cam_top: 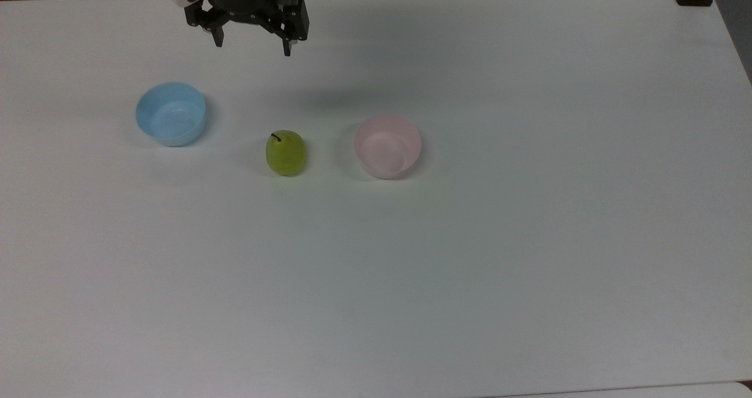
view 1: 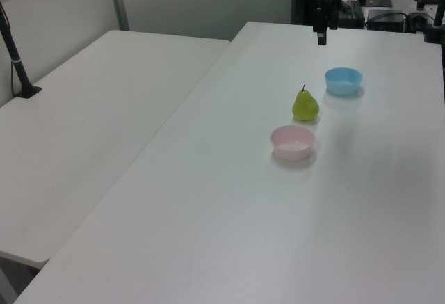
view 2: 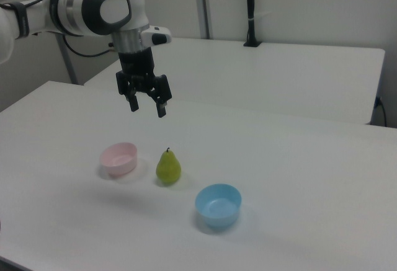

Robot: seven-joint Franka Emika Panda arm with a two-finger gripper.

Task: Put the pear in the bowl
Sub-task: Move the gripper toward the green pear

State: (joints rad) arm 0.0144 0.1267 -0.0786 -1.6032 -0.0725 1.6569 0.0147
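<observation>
2 white tables (view 1: 104, 116) stand side by side before pale walls (view 1: 201, 1).

No text, label, brand, number or sign is showing legibly anywhere in these views.

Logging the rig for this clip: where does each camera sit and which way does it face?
Top view: high above the table, looking down; pincer open at the top edge.
Left view: raised, off one table end, looking along it; pincer far off.
Right view: raised at the opposite side; arm and pincer above the pear.
All share pear, pink bowl, blue bowl.
</observation>
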